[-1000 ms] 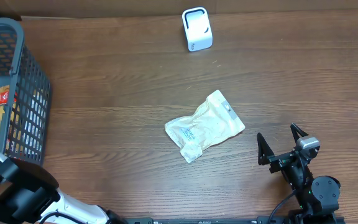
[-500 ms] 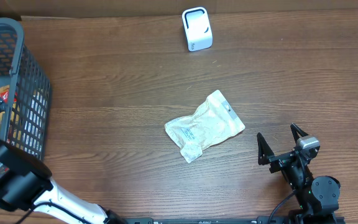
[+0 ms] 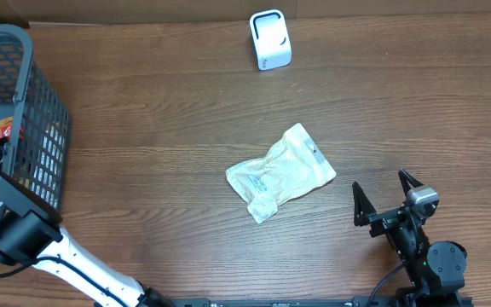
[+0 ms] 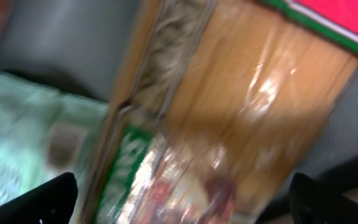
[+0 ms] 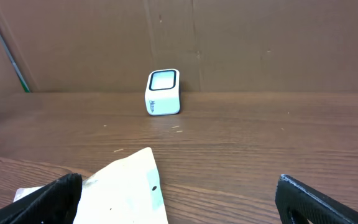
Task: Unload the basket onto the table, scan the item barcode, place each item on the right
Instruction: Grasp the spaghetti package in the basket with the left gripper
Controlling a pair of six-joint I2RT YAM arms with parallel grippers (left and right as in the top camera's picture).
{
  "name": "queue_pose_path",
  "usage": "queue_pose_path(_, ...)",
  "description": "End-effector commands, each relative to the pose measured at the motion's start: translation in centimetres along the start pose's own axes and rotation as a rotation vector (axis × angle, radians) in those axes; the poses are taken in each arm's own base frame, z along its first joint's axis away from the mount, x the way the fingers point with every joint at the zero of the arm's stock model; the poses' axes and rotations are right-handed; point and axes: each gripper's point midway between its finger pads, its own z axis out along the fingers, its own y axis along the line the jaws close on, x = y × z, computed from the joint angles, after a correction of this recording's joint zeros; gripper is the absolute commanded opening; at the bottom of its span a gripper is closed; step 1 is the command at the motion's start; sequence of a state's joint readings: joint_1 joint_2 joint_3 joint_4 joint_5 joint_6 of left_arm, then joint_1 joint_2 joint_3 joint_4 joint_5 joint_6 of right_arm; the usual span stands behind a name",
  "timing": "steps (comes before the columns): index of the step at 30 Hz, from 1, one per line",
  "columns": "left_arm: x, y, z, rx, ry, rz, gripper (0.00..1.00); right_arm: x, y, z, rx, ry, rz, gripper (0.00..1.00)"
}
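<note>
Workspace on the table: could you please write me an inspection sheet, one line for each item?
Surface: brown wooden table, nothing spilled.
Job's things: white pouch lies flat mid-table, apart from both hands; white scanner stands at the far edge.
Clutter: grey basket at the left edge, blurred packets inside.
Hands: left hand open, down in the basket over the packets; right hand open, empty, facing the pouch.
Cables: black cable by the right arm's base.
Surroundings: cardboard wall behind the table.
</note>
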State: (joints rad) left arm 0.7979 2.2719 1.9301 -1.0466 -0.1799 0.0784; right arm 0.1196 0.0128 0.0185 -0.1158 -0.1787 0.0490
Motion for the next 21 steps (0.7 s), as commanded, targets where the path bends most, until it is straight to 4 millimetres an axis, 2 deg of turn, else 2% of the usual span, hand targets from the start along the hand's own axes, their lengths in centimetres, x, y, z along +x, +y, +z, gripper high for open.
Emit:
queue_pose_path(1,0.4,-1.7,1.9,0.062,0.031,0.069,1.0,-0.8,0.0,-0.1,0.002,-0.022,-0.001,1.0)
queue_pose_path(7,0.6,-2.0,2.8,0.068,0.042,0.071,1.0,-0.8,0.0,-0.1,0.002,-0.022,-0.001,1.0)
queue_pose_path(9,0.6,-2.0,2.8,0.068,0.041,0.071,0.94,-0.8,0.0,-0.1,0.002,-0.022,-0.001,1.0)
queue_pose_path(10,0.6,-2.0,2.8,0.068,0.044,0.071,0.88,-0.8,0.0,-0.1,0.002,-0.022,-0.001,1.0)
queue_pose_path(14,0.9,-2.1,2.8,0.074,0.054,0.072,0.35,-0.8,0.0,-0.1,0.002,-0.022,-0.001,1.0)
queue_pose_path(19,1.4,-2.1,2.6,0.078,0.073,0.071,0.04,-0.8,0.0,-0.1,0.002,-0.022,-0.001,1.0)
queue_pose_path(21,1.5,-2.1,2.3,0.079,0.079,0.07,0.04,-0.8,0.0,-0.1,0.002,-0.022,-0.001,1.0)
